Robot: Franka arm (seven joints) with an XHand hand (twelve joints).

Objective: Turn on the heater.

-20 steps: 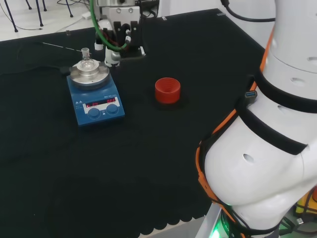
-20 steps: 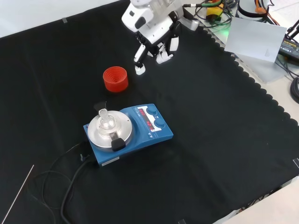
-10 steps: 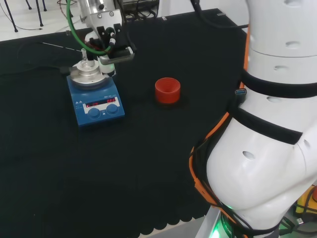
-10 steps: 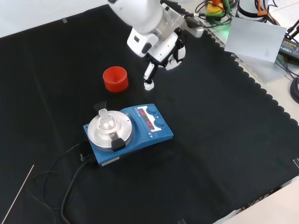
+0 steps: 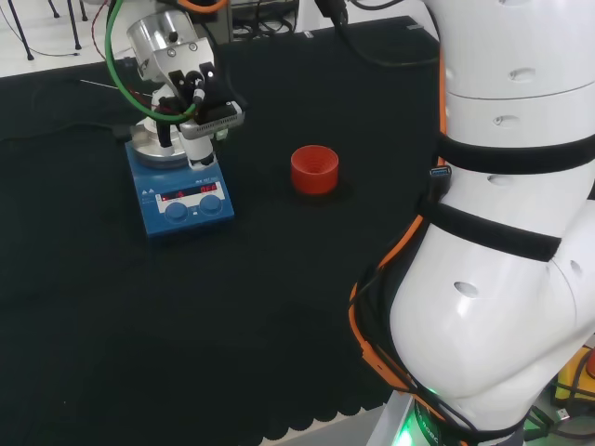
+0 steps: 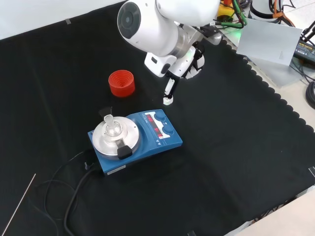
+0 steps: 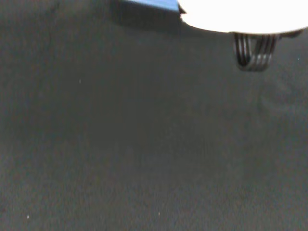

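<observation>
The heater is a blue hotplate with a round silver top, a lit red display and two blue knobs at its front. In the front view the heater carries a small clear flask. The hand hangs a short way beyond the knob end, one finger stretched down toward the cloth and the others tucked in, holding nothing. In the head view the hand overlaps the silver top and hides the flask. The wrist view has a blue edge of the heater beside a blurred white part of the hand.
A red ribbed ring stand sits on the cloth, to the left of the hand in the front view. A black cable trails from the heater toward the front edge. A thin rod lies at the lower left.
The hand has swung from beside the red ring toward the heater: leftward and nearer in the head view, rightward and lower in the front view. The heater and flask have not moved.
</observation>
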